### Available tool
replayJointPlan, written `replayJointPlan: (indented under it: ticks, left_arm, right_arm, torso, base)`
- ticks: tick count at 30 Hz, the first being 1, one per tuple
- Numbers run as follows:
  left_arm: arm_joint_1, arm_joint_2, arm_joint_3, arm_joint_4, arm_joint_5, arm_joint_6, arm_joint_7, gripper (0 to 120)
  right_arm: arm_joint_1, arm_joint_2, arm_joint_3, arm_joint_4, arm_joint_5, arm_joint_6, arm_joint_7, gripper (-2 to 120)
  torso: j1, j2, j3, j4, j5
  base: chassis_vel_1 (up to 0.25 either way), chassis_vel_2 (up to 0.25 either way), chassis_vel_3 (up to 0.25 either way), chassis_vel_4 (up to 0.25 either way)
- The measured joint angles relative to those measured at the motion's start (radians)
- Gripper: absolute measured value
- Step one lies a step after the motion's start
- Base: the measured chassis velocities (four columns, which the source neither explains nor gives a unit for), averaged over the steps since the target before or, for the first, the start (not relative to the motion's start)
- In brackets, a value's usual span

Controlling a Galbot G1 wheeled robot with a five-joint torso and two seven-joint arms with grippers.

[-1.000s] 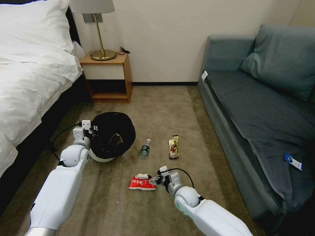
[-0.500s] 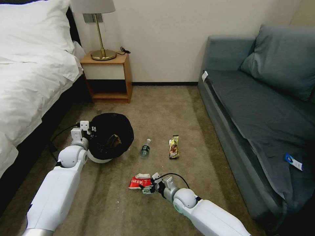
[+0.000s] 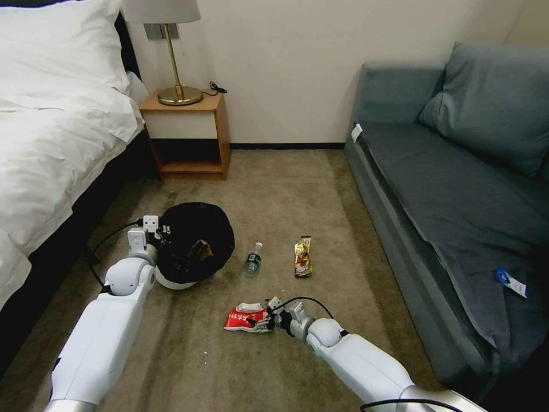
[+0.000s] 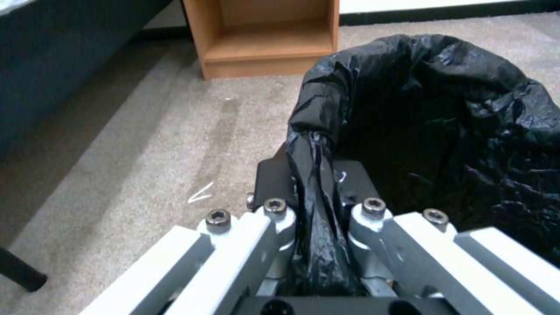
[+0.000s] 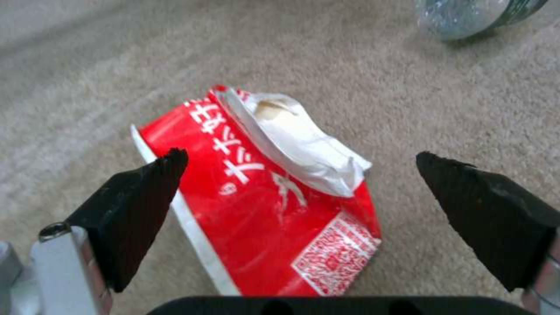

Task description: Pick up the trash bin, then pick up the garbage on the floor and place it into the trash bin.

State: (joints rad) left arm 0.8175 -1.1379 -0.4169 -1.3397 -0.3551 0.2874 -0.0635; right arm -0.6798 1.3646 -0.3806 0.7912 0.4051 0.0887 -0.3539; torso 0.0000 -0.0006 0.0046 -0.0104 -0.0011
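The left claw (image 3: 162, 233) stays clamped on the rim of the trash bin (image 3: 194, 243), its fingers (image 4: 274, 214) pinching a fold of the black bag liner (image 4: 443, 127) in the left wrist view. The bin hangs tilted above the carpet (image 3: 286, 189) near the bed (image 3: 51, 131), in front of the wooden nightstand (image 3: 189, 137); compared with a second ago it has drifted slightly lower and a touch rightward in the head view, and the left arm has moved with it. A tan paper scrap (image 3: 198, 250) lies inside the liner.

The right claw (image 3: 266, 320) has come down and forward from beside the red-and-white wrapper (image 3: 246, 318) to right at its edge. Its fingers (image 5: 140, 201) stand wide apart, straddling the wrapper (image 5: 274, 197) without closing on it; the wrapper lies flat on the carpet, where it was before. The right forearm now reaches lower and farther in from the bottom of the head view.

The clear plastic bottle (image 3: 253, 258) and the yellow-brown snack packet (image 3: 303, 257) lie on the carpet between the bin and the sofa (image 3: 457, 189), unmoved, the bottle closer to the bin.
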Motion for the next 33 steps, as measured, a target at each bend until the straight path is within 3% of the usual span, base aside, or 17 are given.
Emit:
replayJointPlan:
  ticks: [6, 11, 15, 21, 24, 26, 31, 33]
  left_arm:
    - [-0.015, -0.011, 0.001, 0.02, 0.007, -0.003, 0.002, 6]
    - [-0.034, -0.022, 0.004, 0.043, 0.012, -0.006, 0.003, 6]
    - [-0.039, -0.026, 0.004, 0.052, 0.016, -0.008, 0.004, 6]
    - [-0.047, -0.035, 0.005, 0.067, 0.022, -0.012, 0.005, 6]
    - [-0.049, -0.036, 0.005, 0.068, 0.022, -0.012, 0.006, 6]
    - [-0.05, -0.038, 0.004, 0.072, 0.025, -0.014, 0.006, 6]
    - [-0.049, -0.039, 0.003, 0.073, 0.027, -0.016, 0.007, 6]
    - [-0.049, -0.04, 0.003, 0.073, 0.028, -0.017, 0.007, 6]
  right_arm:
    - [0.02, 0.026, 0.025, -0.083, -0.035, 0.034, -0.074, 92]
    - [0.023, 0.039, 0.046, -0.131, -0.062, 0.048, -0.136, 70]
    - [0.022, 0.042, 0.052, -0.141, -0.073, 0.051, -0.156, 61]
    - [0.024, 0.053, 0.068, -0.176, -0.085, 0.07, -0.183, 35]
    - [0.024, 0.054, 0.07, -0.178, -0.085, 0.073, -0.186, 30]
    - [0.023, 0.053, 0.072, -0.182, -0.085, 0.083, -0.193, 16]
    - [0.022, 0.053, 0.073, -0.182, -0.083, 0.089, -0.195, 1]
    - [0.022, 0.053, 0.074, -0.182, -0.083, 0.09, -0.195, 0]
  torso:
    - [0.0, 0.0, 0.0, 0.0, 0.0001]
    - [0.0, 0.0, 0.0, -0.0001, 0.0002]
    - [0.0, 0.0, 0.0, -0.0001, 0.0002]
    - [0.0, 0.0, 0.0, 0.0, 0.0003]
    - [0.0, 0.0, 0.0, 0.0, 0.0003]
    - [0.0, 0.0, 0.0, 0.0, 0.0002]
    - [0.0, 0.0, 0.0, 0.0, 0.0002]
    - [0.0, 0.0, 0.0, 0.0, 0.0002]
  base:
    - [0.0, 0.0, 0.0, 0.0]
    - [0.0, 0.0, 0.0, 0.0]
    - [0.0, 0.0, 0.0, 0.0]
    - [0.0, 0.0, 0.0, 0.0]
    - [0.0, 0.0, 0.0, 0.0]
    - [0.0, 0.0, 0.0, 0.0]
    - [0.0, 0.0, 0.0, 0.0]
    - [0.0, 0.0, 0.0, 0.0]
